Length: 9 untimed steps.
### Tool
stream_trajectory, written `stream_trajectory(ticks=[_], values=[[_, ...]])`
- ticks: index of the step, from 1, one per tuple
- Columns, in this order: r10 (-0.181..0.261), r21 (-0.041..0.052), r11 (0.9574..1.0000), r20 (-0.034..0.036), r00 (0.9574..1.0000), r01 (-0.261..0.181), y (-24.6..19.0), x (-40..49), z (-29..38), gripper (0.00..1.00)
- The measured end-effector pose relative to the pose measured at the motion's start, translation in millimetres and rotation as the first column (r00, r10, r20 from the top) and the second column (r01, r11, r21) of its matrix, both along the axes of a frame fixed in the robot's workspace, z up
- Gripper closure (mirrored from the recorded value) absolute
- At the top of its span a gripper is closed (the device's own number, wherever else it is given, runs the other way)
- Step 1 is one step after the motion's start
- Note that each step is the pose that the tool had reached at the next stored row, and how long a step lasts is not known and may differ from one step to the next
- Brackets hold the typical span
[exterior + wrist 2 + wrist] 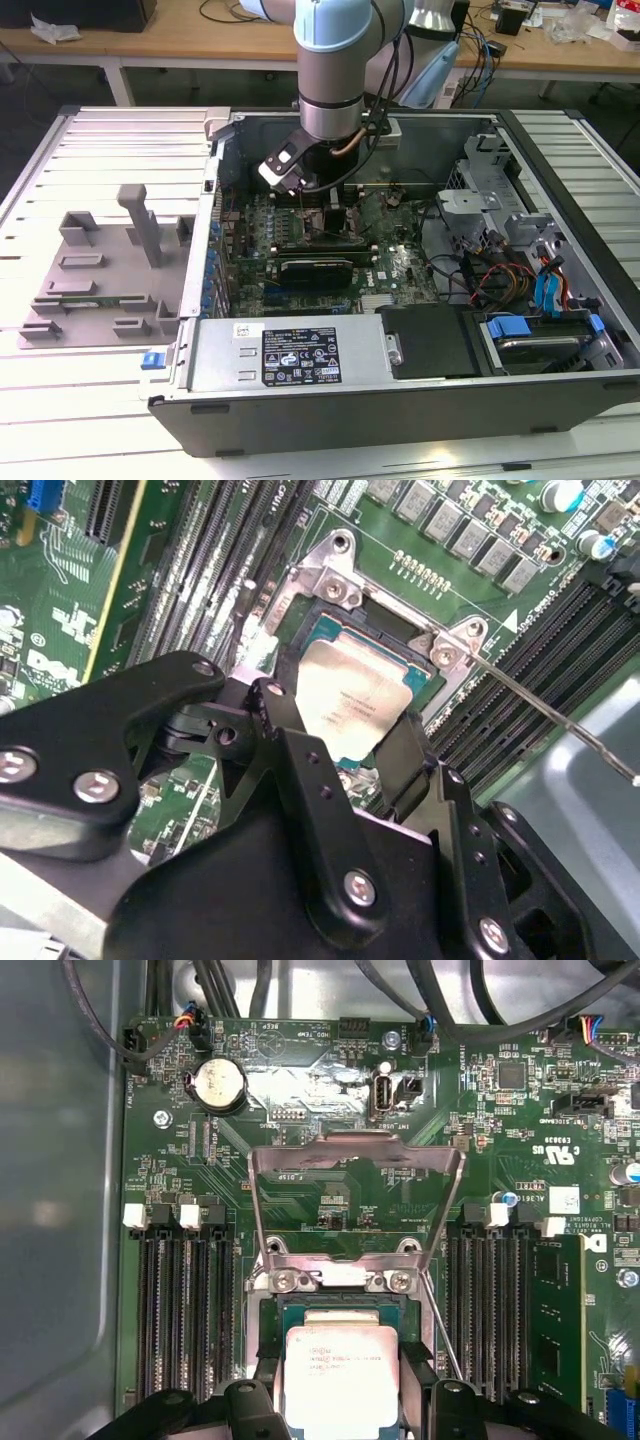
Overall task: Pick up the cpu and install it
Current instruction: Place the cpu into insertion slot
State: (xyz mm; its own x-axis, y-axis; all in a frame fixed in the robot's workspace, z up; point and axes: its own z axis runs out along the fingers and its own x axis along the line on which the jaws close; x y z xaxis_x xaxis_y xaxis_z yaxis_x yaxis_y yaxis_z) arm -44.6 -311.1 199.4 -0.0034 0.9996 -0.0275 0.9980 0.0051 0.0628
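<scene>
Faint grey print crosses the cpu's (340,1375) metal lid, and white lettering dots the motherboard (300,1090). The cpu sits inside the gripper (340,718), over the open socket (330,1305) between the motherboard's two banks of memory slots (185,1300). I cannot tell whether it is seated. The black fingers (290,750) clamp its opposite edges, and the socket's load plate (355,1155) stands raised.

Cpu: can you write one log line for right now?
gripper: shut on cpu | cpu: over open socket | seated: cannot tell
</scene>
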Motion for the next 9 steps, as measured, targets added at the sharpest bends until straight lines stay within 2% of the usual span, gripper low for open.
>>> stream_trajectory(ticks=[9], values=[[-0.001,0.0002,1.0,0.0001,1.0,0.001,-0.5,0.8,-2.1,0.45]])
